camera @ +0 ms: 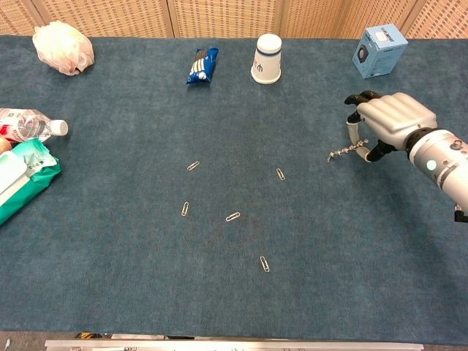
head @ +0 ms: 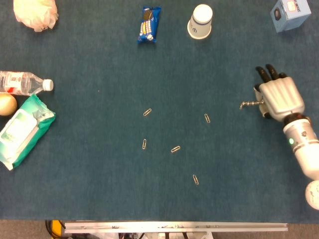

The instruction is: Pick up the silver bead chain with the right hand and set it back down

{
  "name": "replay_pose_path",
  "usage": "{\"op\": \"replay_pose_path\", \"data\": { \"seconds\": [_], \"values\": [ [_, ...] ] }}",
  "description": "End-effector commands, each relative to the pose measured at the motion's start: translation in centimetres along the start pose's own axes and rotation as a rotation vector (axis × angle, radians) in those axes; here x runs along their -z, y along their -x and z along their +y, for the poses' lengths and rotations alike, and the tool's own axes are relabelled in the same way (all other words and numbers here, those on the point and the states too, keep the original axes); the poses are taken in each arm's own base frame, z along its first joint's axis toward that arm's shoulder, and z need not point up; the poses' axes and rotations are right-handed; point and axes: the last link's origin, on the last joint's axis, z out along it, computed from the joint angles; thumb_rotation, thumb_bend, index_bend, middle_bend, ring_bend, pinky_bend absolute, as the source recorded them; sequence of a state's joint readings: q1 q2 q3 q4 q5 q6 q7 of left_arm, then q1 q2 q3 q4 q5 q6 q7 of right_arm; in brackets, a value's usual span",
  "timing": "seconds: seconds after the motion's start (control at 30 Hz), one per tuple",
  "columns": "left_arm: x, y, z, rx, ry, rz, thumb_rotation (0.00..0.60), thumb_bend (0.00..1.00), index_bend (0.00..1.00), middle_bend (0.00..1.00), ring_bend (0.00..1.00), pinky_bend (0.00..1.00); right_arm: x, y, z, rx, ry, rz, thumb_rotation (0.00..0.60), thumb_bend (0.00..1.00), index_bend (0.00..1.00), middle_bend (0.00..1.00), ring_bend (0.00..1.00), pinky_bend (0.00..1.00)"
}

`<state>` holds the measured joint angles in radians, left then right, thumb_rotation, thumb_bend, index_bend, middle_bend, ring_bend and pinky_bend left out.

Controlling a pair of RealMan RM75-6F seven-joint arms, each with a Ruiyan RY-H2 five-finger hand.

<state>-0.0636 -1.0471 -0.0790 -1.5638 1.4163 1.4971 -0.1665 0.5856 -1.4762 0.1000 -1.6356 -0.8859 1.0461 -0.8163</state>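
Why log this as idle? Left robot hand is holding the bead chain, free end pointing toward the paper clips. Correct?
Not quite: it is the right robot hand that holds the bead chain, as the chest view shows. No left robot hand shows in either view. The free end does point toward the paper clips.
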Motion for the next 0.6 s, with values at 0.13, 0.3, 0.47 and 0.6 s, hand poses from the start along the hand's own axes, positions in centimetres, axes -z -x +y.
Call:
{"op": "replay_pose_path", "data": {
  "seconds": [0.13,0.3,0.47,0.6],
  "values": [
    [0.3,-0.3,-0.4,0.011,-0.014,0.015,0.6,0.45,0.37,0.38,0.31,0.44,-0.6,-0.1,-0.7,0.015,-0.019,-0.01,0.6,0.34,0.57,0.11,0.04,0.28],
    [0.6,-0.4,-0.6,0.016,-0.02,0.024,0.6,0.45,0.37,0.38,0.31,0.44,-0.4,-0.5,-1.4,0.028,-0.041,-0.001,0.6,0.34,0.57,0.11,0.04,0.28],
    [0.7,-0.5,-0.7,0.021,-0.025,0.031,0.6,0.45,0.37,0.38,0.31,0.44,-0.1,-1.1,-2.1,0.042,-0.067,0.018,0.6,0.34,0.57,0.11,0.04,0.28],
    [0.7,-0.5,-0.7,0.021,-0.026,0.032,0.6,0.45,0.37,0.38,0.31,0.44,0.1,-1.5,-2.8,0.051,-0.089,0.029,0.6,0.34,0.57,0.11,0.04,0.28]
  ]
}}
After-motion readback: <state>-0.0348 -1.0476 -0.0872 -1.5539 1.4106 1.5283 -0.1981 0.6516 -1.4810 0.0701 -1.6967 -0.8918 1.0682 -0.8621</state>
